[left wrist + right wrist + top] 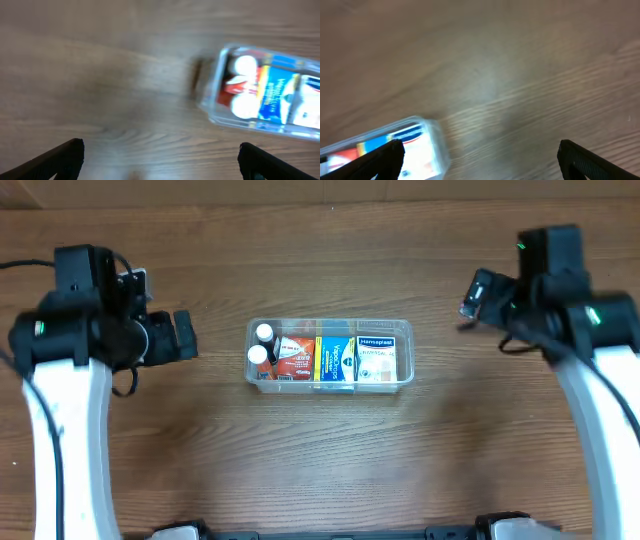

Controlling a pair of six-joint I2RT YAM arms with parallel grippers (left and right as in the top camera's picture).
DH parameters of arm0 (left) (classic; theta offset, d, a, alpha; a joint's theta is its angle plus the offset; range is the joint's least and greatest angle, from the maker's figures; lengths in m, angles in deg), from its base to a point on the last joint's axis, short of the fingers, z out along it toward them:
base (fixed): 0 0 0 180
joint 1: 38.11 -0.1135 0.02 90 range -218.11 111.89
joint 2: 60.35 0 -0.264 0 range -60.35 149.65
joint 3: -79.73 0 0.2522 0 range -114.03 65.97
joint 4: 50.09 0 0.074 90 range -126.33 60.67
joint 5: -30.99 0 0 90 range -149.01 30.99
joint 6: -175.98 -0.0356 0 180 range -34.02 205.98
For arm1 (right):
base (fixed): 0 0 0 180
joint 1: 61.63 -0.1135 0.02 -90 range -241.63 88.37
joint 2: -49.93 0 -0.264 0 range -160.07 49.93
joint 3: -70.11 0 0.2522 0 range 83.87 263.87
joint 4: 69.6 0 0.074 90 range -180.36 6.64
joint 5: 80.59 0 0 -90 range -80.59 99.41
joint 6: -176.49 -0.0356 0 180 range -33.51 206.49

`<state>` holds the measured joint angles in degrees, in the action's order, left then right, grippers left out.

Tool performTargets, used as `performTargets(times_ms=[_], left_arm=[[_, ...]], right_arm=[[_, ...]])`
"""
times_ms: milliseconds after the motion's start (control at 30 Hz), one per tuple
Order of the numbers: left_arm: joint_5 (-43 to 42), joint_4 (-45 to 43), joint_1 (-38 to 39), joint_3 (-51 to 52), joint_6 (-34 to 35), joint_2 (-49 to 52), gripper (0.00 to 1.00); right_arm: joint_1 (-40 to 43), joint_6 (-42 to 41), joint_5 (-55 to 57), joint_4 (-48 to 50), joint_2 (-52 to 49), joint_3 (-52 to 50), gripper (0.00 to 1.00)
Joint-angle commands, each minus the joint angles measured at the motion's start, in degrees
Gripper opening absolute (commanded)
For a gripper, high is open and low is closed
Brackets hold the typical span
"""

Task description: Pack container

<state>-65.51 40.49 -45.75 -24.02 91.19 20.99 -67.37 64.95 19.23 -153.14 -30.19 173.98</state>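
The clear plastic container [331, 327] sits at the middle of the wooden table. It holds two white-capped bottles at its left end and several printed boxes: red, yellow, blue and white. It shows blurred in the left wrist view [220, 112] and in the right wrist view [436, 142]. My left gripper [184, 335] is open and empty, left of the container and apart from it; its fingers [160, 162] frame bare wood. My right gripper [472, 295] is open and empty, to the right of the container and further back; its fingers [480, 160] frame wood and the container's end.
The wooden table [330, 450] surrounds the container. The two white arms run down the left and right sides of the overhead view. Dark arm bases sit at the front edge.
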Motion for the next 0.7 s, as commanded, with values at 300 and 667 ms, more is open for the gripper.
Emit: performTargets(times_ms=[300,667], left_arm=[[0.3,-10.0,2.9,28.7,-1.3,-44.8,1.00],[-2.3,-9.1,2.9,32.7,2.6,-44.6,1.00]], right_arm=[[-0.6,-0.1,-3.7,8.0,30.7,-36.5,1.00],[-0.6,-0.1,-3.7,6.5,26.1,-36.8,1.00]])
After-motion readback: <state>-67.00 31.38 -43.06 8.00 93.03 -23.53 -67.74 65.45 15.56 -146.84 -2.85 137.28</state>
